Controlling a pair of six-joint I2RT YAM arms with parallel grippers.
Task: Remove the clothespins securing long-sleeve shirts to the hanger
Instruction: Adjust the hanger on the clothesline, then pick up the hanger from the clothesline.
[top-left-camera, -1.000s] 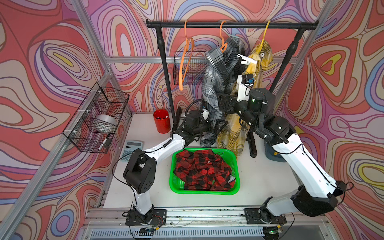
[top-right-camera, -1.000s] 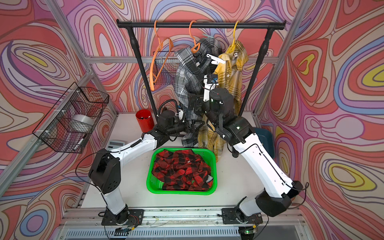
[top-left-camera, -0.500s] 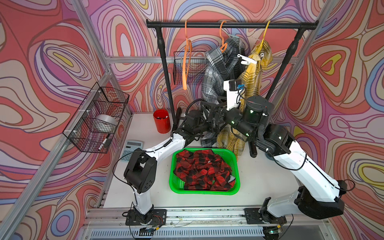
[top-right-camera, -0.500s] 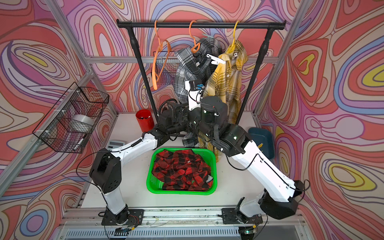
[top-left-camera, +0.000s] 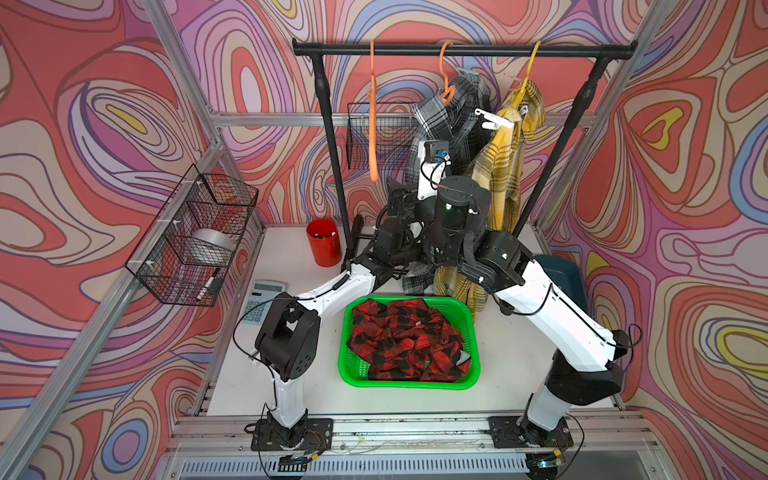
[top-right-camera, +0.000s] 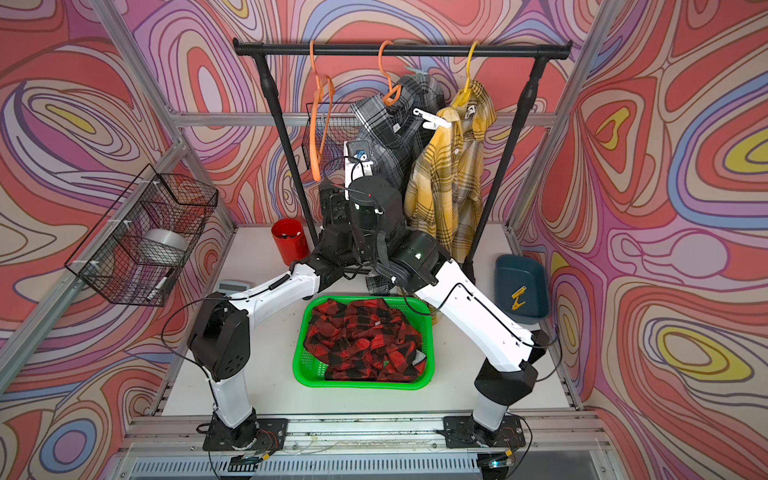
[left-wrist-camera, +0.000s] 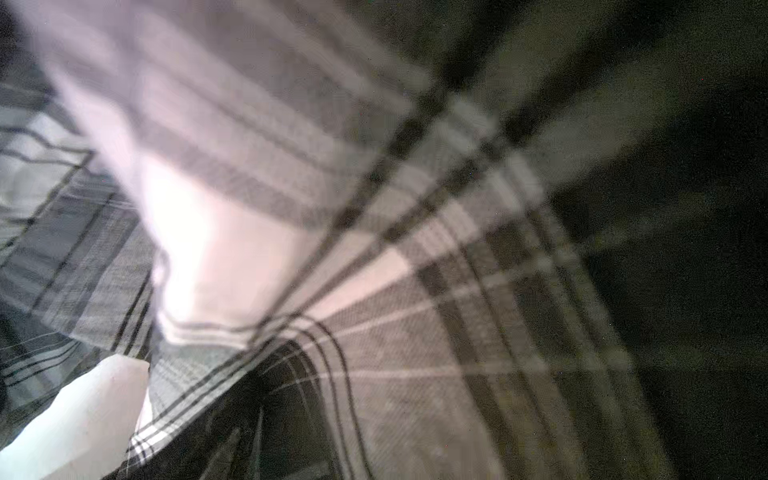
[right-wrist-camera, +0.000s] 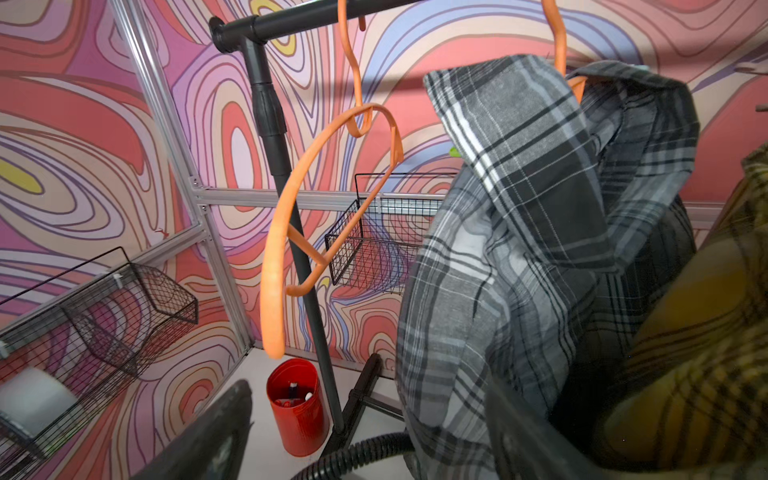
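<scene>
Swinging away from white clothespin on yellow plaid shirt, your right gripper rose beside grey plaid shirt, jaws spread, empty. Your left gripper sat buried in grey fabric, jaws wide. Clothespin remained clipped; removal pending.

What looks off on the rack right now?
The grey shirt hangs bunched and lopsided on its orange hanger; the left wrist view shows only its fabric. A white clothespin juts sideways from the yellow shirt.

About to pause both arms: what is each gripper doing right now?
Left gripper: open, close against the grey-white-black plaid flannel shirt.
Right gripper: open, holding nothing.
</scene>
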